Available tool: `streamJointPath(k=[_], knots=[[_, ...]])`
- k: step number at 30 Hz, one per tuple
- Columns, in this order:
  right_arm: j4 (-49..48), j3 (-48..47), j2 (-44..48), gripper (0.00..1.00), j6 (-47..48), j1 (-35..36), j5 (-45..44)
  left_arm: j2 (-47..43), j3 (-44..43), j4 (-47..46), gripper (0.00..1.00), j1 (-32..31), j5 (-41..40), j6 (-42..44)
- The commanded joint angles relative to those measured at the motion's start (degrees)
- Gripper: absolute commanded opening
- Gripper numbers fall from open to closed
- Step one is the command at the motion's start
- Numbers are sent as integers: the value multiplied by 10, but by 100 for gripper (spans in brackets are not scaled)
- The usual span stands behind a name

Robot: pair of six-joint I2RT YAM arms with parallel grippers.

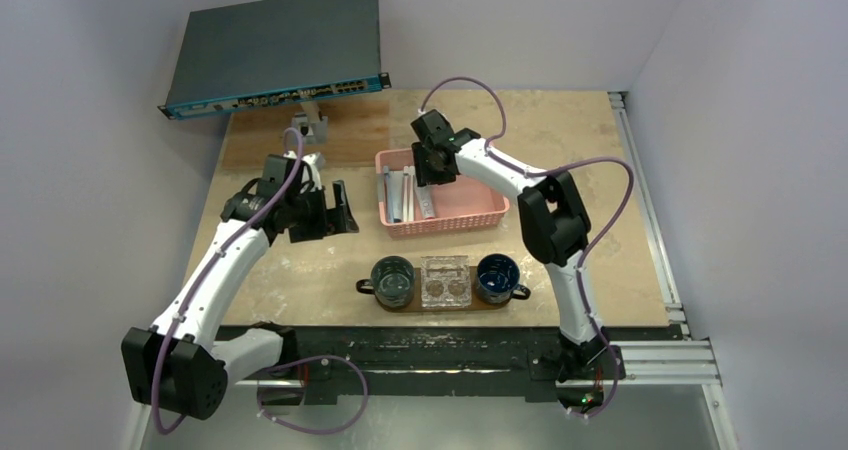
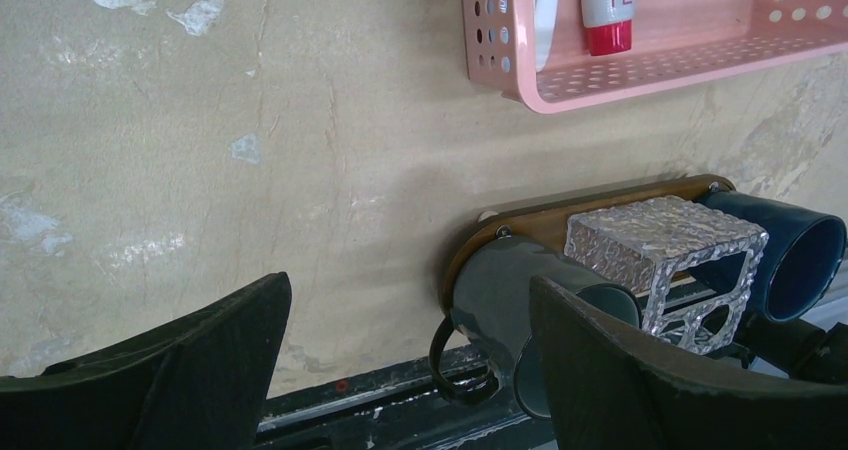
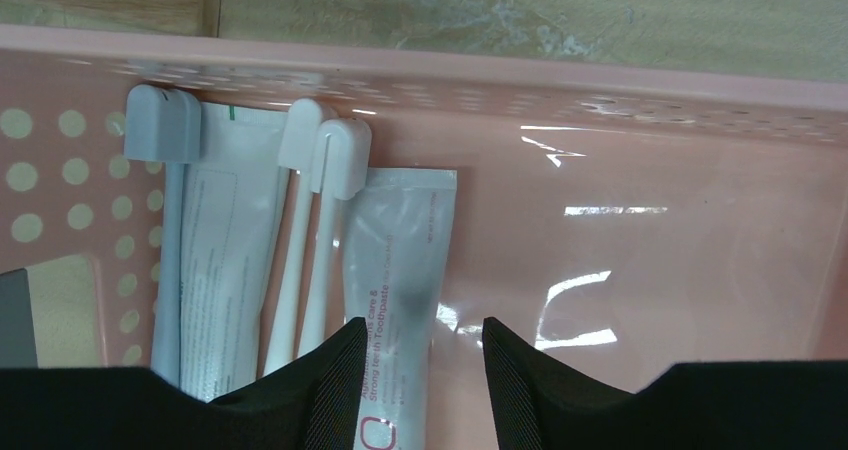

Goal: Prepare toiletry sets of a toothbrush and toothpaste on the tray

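Observation:
The toothbrushes and toothpaste lie in the pink basket (image 1: 480,210). In the right wrist view, a white toothpaste tube (image 3: 400,250) lies beside two white toothbrushes (image 3: 312,220). Left of them are a second tube (image 3: 225,240) and a greyish brush (image 3: 168,210). My right gripper (image 3: 422,325) hovers open just above the basket floor, its left finger over the first tube's edge, gripping nothing. The dark brown tray (image 1: 405,304) sits at the near edge. My left gripper (image 2: 410,295) is wide open and empty, left of the basket, facing the tray (image 2: 530,225).
A dark grey-green mug and a dark blue mug (image 1: 392,278) (image 1: 497,276) stand on the tray with a clear textured holder (image 1: 445,282) between them. A grey network switch (image 1: 275,50) sits at the back left. The basket wall (image 2: 640,75) shows in the left wrist view.

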State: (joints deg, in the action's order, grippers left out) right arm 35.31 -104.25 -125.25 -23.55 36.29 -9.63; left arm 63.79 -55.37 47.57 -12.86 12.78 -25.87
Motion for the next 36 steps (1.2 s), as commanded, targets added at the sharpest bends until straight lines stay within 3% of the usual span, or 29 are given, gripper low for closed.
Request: streamJointPath(k=[1, 14, 17, 26, 36], knots=[[-19, -11, -10, 49, -4, -7, 44, 5, 2, -17, 88, 2, 12, 11], [-30, -19, -56, 50, -16, -16, 95, 14, -1, -15, 88, 2, 16, 12], [-32, -14, -60, 43, -15, -17, 103, 16, -2, -14, 88, 2, 17, 13], [-45, 7, -38, 2, -7, -18, 108, 21, -3, -13, 88, 2, 16, 13], [-32, 19, 32, 0, 17, -19, 25, 21, -6, -18, 88, 2, 30, 16]])
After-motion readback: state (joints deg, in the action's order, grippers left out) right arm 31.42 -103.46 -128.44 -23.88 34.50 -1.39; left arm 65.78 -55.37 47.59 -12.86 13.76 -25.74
